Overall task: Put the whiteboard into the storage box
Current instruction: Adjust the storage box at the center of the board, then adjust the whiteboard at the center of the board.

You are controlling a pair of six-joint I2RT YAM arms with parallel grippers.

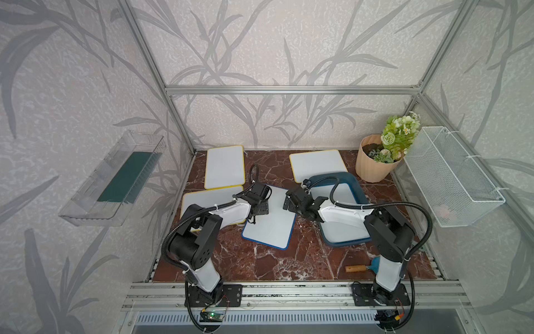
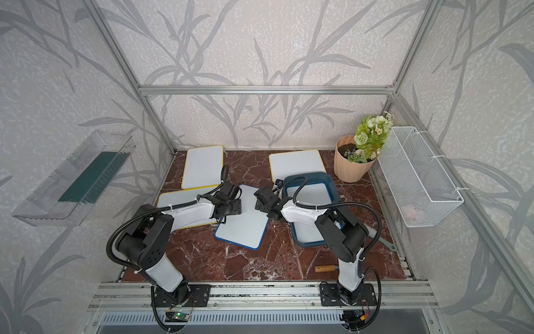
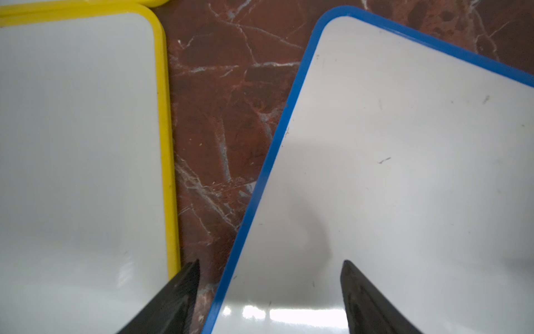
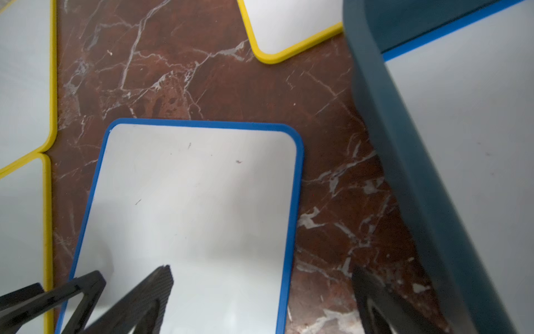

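Blue-edged whiteboard (image 1: 270, 219) lies flat and askew in the middle of the bench (image 1: 260, 266), near the storage box (image 4: 404, 150) by the right edge but apart from it. The left claw (image 3: 271, 261), open and empty, straddles its left rim; the right claw (image 4: 261, 269), wide open and empty, straddles its right rim

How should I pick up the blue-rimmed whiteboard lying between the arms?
Probably pinch the blue-rimmed whiteboard at its long edge on the robot's left, from above: it lies flat on the table, and the open left gripper straddles that rim.
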